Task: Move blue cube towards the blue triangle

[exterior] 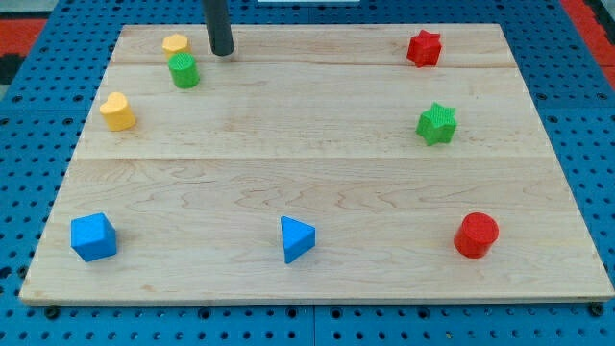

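Note:
The blue cube (93,236) sits near the board's bottom left corner. The blue triangle (296,238) lies at the bottom middle, well to the cube's right with bare wood between them. My tip (222,52) is at the view's top left of centre, far from both blue blocks. It stands just right of the green cylinder (184,70) and the yellow block (175,44), apart from them.
A yellow heart (117,111) lies at the left. A red star (423,48) is at the top right, a green star (436,123) at the right, a red cylinder (476,234) at the bottom right. The wooden board (317,173) sits on blue pegboard.

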Controlling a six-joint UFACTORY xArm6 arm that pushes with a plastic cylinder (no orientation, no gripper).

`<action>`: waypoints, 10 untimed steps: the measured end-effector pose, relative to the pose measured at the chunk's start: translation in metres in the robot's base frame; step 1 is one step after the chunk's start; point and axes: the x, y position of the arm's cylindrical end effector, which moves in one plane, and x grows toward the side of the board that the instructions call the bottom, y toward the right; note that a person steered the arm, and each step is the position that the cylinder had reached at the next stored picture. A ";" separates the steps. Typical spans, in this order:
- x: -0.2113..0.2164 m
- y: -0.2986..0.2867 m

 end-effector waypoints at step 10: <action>0.260 0.033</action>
